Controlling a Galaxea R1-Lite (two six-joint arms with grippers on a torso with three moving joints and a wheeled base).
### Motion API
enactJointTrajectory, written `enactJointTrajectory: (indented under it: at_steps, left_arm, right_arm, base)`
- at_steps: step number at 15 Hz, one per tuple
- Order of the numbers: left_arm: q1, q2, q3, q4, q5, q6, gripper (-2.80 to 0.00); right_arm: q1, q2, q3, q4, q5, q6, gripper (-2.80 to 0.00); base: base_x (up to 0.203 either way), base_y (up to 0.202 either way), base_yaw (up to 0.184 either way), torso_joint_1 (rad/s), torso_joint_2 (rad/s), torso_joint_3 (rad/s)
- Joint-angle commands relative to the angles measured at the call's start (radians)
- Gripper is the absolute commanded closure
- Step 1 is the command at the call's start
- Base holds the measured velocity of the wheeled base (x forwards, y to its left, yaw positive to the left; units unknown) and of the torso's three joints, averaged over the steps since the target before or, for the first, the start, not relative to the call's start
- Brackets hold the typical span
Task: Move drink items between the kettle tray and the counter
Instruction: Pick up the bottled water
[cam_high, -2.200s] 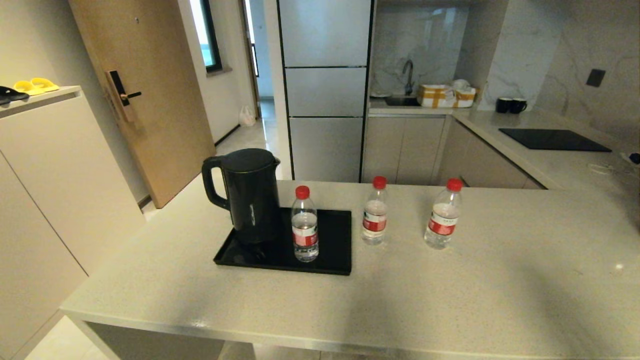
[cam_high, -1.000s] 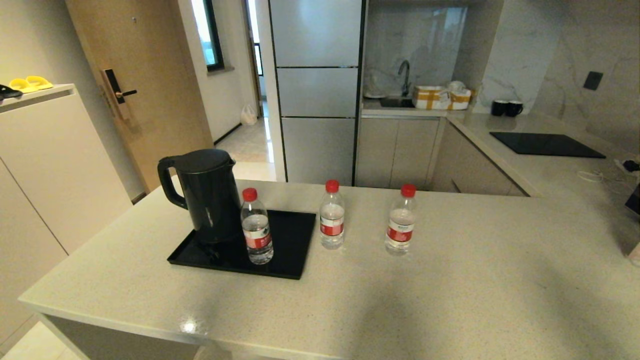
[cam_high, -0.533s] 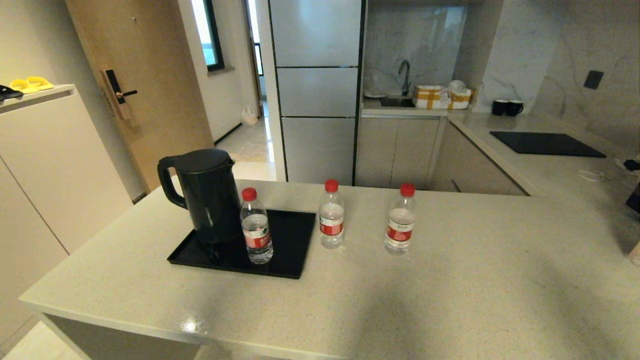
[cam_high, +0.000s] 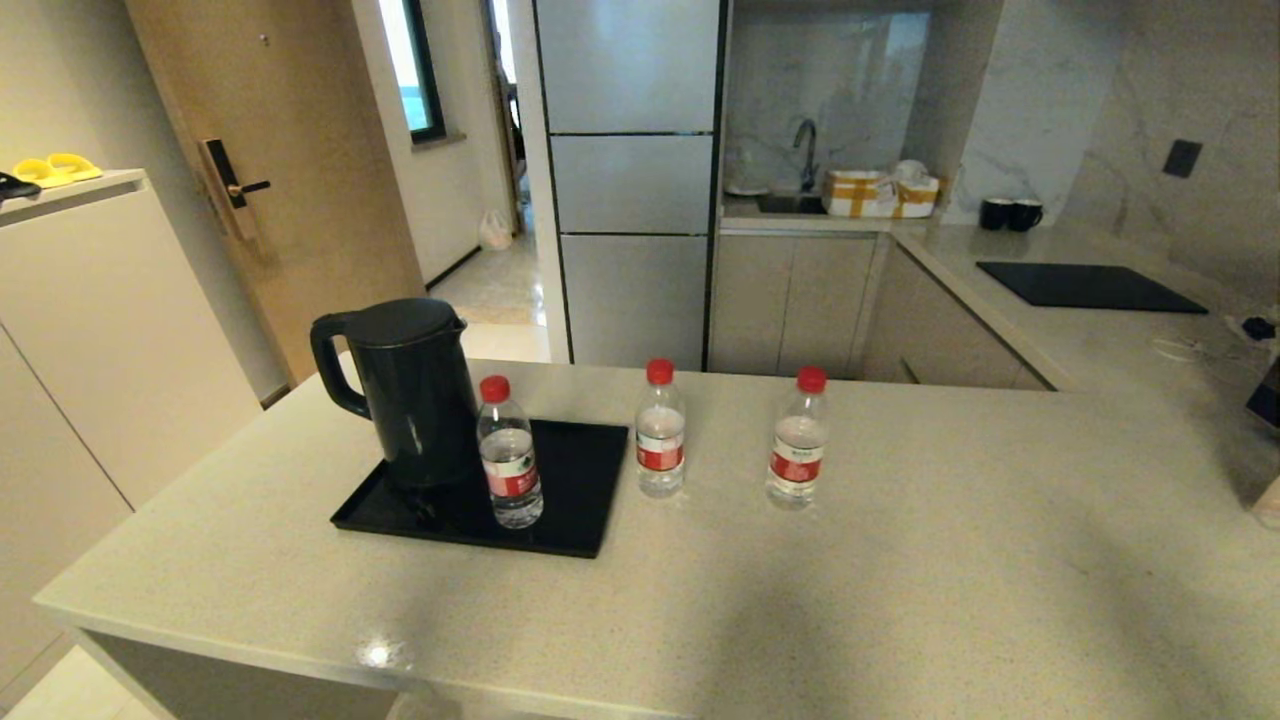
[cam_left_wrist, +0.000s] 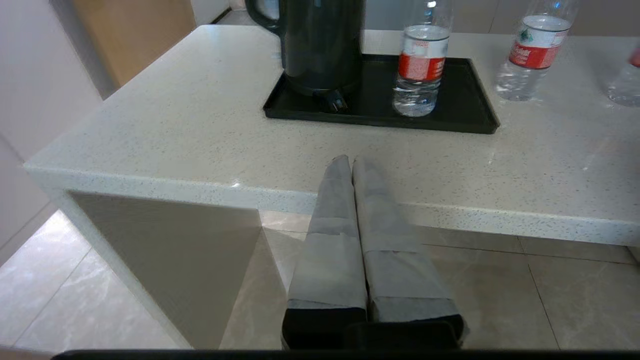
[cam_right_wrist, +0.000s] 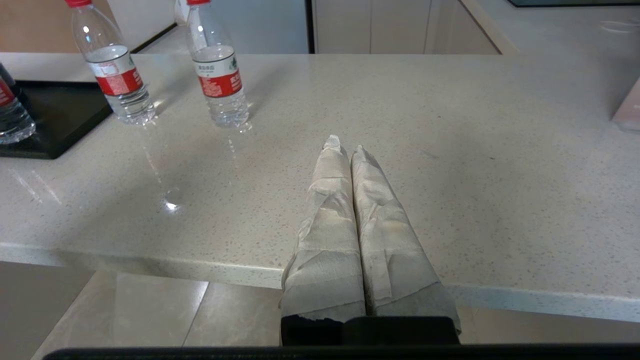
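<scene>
Three clear water bottles with red caps stand upright on the beige speckled counter (cam_high: 900, 580). One bottle (cam_high: 510, 455) is inside the black kettle tray (cam_high: 570, 500), beside the black kettle (cam_high: 405, 395). The middle bottle (cam_high: 660, 435) and the right bottle (cam_high: 797, 445) stand on bare counter to the tray's right. Neither arm shows in the head view. My left gripper (cam_left_wrist: 350, 161) is shut and empty at the counter's near edge, facing the tray (cam_left_wrist: 465, 110) and its bottle (cam_left_wrist: 419, 70). My right gripper (cam_right_wrist: 345, 146) is shut and empty too, with two bottles (cam_right_wrist: 117, 82) (cam_right_wrist: 220, 82) ahead.
A black cooktop panel (cam_high: 1090, 285) and two black mugs (cam_high: 1010, 213) lie on the far right run of counter. A sink with taped boxes (cam_high: 880, 192) and a tall fridge (cam_high: 625, 180) stand behind. A white cabinet (cam_high: 90, 320) is on the left.
The whole head view has slid to the left, most of it over a second ago, so the camera moved. Bottles, kettle and tray keep their places on the counter.
</scene>
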Motion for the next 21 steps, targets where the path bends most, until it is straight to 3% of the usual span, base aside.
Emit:
enactJointTrajectory:
  at_steps: [1,7,12,16,19,21]
  left_arm:
    - [0.000,0.000,0.000,0.000,0.000,0.000,0.00]
    - [0.000,0.000,0.000,0.000,0.000,0.000,0.00]
    - [0.000,0.000,0.000,0.000,0.000,0.000,0.00]
    - [0.000,0.000,0.000,0.000,0.000,0.000,0.00]
    - [0.000,-0.001,0.000,0.000,0.000,0.000,0.00]
    - [0.000,0.000,0.000,0.000,0.000,0.000,0.00]
  right_arm:
    - [0.000,0.001,0.000,-0.001,0.000,0.000,0.00]
    - [0.000,0.001,0.000,-0.001,0.000,-0.002,0.00]
    - [0.000,0.001,0.002,-0.001,0.000,-0.002,0.00]
    - [0.000,0.007,-0.020,0.049,0.006,-0.059,0.00]
    - [0.000,0.127,-0.192,0.075,0.001,-0.039,0.00]
    - [0.000,0.352,-0.428,0.091,0.000,0.065,0.00]
  base:
    - [-0.006,0.001,-0.075,0.002,0.00,0.002]
    - [-0.003,-0.001,-0.134,0.001,0.00,0.000]
    - [0.000,0.000,0.000,0.000,0.00,0.000]
    - [0.000,0.000,0.000,0.000,0.00,0.000]
    - [0.000,0.000,0.000,0.000,0.00,0.000]
    - [0.000,0.000,0.000,0.000,0.00,0.000]
